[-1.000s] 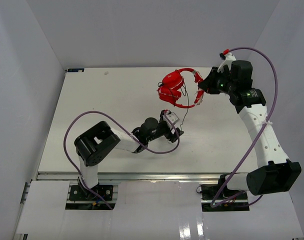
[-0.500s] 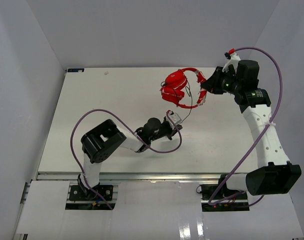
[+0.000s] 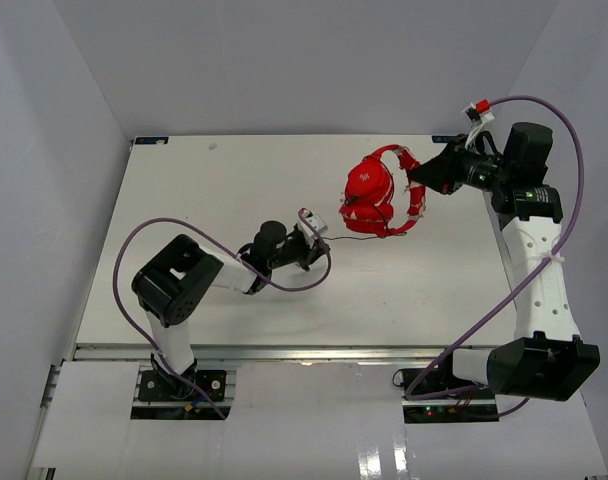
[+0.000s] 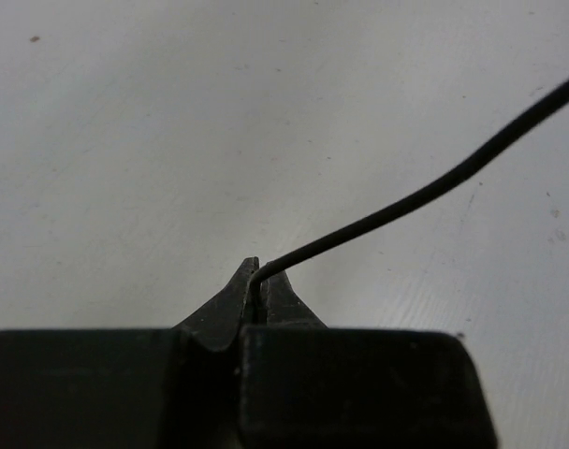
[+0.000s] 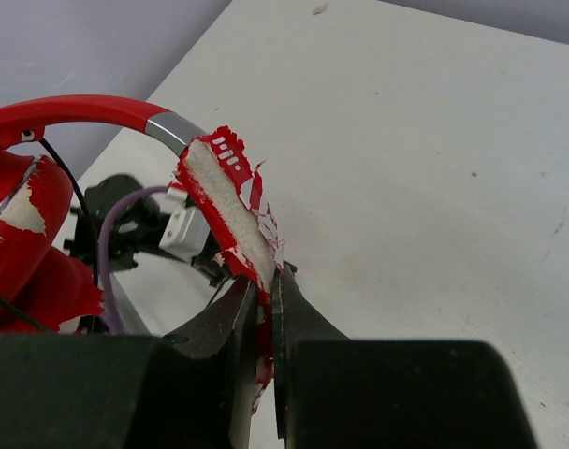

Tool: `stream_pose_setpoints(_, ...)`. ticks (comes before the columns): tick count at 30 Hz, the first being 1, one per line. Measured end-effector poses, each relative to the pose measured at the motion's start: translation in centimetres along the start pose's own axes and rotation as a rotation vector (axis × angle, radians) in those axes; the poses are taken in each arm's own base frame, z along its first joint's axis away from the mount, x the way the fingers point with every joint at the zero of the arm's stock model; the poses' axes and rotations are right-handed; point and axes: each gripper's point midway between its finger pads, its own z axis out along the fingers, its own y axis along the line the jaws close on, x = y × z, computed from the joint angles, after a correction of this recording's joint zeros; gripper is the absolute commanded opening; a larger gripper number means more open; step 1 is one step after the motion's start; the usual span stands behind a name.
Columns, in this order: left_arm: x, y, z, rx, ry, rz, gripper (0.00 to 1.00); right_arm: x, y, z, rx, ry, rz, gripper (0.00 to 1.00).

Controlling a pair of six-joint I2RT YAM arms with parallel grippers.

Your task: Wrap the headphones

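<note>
The red headphones hang above the table at the back right, ear cups lowermost. My right gripper is shut on the worn, padded part of the red headband, whose foam shows between the fingertips. One ear cup shows at the left of the right wrist view. The thin black cord runs from the cups leftward to my left gripper. In the left wrist view that gripper is shut on the cord, which leaves the tips up and to the right.
The white table is walled by grey panels on three sides. Purple robot cables loop beside the left arm and over the right arm. The left arm's wrist shows beneath the headband in the right wrist view.
My left gripper has shut on the cord and drawn back to the left. The right arm has carried the headphones to the right, and they have turned so the cups hang lower.
</note>
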Motion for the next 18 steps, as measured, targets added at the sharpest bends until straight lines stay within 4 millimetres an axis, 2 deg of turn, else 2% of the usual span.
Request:
stream_pose_setpoints(5,-1.7,3.3,0.4,0.005,0.023,-0.002,0.00,0.7,2.7,-0.9,-0.120,0.005,-0.132,0.08)
stream_pose_setpoints(7,-3.5,5.1,0.8,0.006,0.022,0.003,0.00,1.2,3.3,-1.4,-0.140,0.013,-0.197,0.08)
stream_pose_setpoints(9,-6.1,7.2,1.1,0.000,0.006,0.011,0.00,2.0,3.3,-1.8,-0.131,0.027,-0.255,0.08)
stream_pose_setpoints(12,-9.7,10.5,0.5,-0.023,-0.019,0.015,0.00,3.9,2.0,-2.1,-0.064,0.059,-0.334,0.08)
stream_pose_setpoints(14,-11.2,11.9,-0.3,-0.022,-0.017,0.000,0.00,5.5,0.5,-2.3,-0.003,0.094,-0.360,0.08)
stream_pose_setpoints(18,-14.0,12.5,-1.4,0.031,0.017,-0.082,0.00,8.4,-3.0,-2.4,0.147,0.160,-0.380,0.08)
